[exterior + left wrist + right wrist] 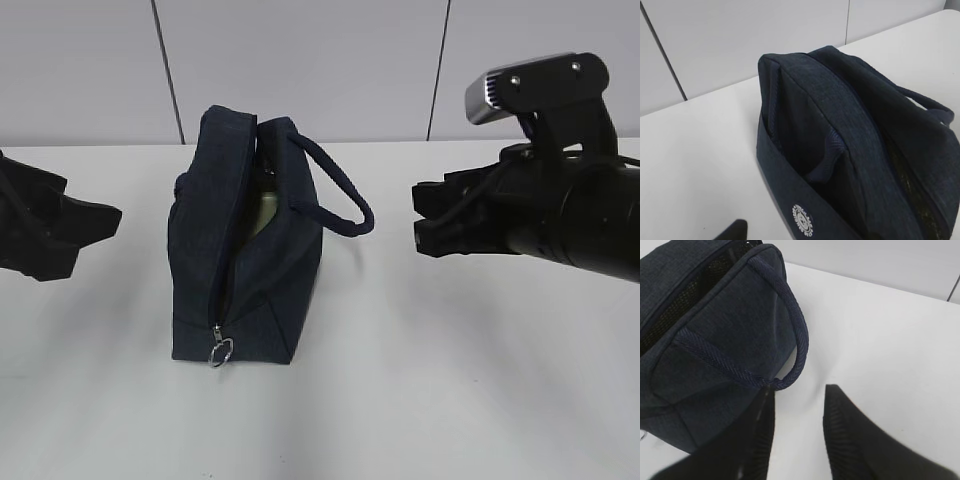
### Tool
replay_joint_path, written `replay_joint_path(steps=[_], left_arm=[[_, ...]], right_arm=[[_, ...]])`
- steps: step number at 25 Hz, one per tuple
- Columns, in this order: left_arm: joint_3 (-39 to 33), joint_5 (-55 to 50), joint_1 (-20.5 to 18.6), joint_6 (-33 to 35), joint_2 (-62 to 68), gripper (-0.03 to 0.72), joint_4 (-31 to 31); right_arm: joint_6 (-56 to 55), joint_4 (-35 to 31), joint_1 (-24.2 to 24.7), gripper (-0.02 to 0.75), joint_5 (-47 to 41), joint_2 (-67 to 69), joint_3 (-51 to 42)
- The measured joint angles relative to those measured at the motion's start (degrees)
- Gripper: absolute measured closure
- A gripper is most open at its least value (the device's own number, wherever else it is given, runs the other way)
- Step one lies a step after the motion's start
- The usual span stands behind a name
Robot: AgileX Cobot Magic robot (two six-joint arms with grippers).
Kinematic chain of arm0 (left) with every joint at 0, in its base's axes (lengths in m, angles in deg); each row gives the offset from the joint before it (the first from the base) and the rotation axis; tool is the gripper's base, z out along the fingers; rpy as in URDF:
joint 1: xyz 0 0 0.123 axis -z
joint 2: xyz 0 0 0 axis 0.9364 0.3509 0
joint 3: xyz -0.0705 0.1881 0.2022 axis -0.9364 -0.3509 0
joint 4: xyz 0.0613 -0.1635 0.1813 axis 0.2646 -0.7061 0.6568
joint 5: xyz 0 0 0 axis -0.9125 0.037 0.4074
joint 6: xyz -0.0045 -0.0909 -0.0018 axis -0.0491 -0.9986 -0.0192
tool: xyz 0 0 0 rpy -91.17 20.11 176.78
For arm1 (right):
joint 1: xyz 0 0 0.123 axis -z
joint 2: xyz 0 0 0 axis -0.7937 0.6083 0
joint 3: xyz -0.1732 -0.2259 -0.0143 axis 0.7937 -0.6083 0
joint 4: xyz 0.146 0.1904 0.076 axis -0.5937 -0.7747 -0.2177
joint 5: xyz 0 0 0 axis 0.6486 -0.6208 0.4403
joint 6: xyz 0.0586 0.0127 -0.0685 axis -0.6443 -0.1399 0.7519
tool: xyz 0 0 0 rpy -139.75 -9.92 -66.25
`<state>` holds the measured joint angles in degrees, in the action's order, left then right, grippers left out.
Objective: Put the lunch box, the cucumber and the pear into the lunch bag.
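Navy woven fabric forms the boxy bag (240,250), upright at centre-left of the white counter (450,380); only the exterior view shows its ring pull (221,351) and something pale green inside. Right gripper (797,440) is spread near the corded handle (795,330). Left gripper (70,225): partly open.

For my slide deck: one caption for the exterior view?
Dark navy fabric lunch bag stands unzipped on white table between left gripper and open right gripper.

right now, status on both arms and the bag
Right end effector open, empty, beside the handle. Left end effector clear of the lunch bag, partly open. Bag unzipped, something pale inside; nothing in the way.
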<state>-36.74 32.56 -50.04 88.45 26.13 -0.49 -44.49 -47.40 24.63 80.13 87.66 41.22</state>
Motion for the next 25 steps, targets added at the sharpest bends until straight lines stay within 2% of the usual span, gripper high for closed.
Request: replay_joint_path(steps=[4,7,11,14,19,25], left_arm=[[0.0,-0.1,0.0,0.4,-0.6,0.281,0.0],[0.0,0.1,0.7,1.8,-0.6,0.283,0.0],[-0.3,2.4,3.6,2.6,-0.6,0.284,0.0],[-1.9,5.0,5.9,2.5,-0.6,0.284,0.0],[-4.7,6.9,7.1,2.7,-0.6,0.285,-0.1],[-5.7,9.5,7.1,2.7,-0.7,0.285,-0.4]], right_arm=[[-1.4,6.8,-0.9,0.475,4.4,0.8,-2.2],[-12.4,20.3,-3.6,0.475,14.5,2.2,-7.4],[-25.9,38.2,-5.6,0.475,25.3,8.4,-10.8],[-29.6,42.1,-6.0,0.449,30.6,14.8,-10.8],[-33.8,46.8,-6.4,0.349,35.3,23.0,-10.8],[-34.5,48.2,-10.5,0.326,36.6,28.5,-6.4]])
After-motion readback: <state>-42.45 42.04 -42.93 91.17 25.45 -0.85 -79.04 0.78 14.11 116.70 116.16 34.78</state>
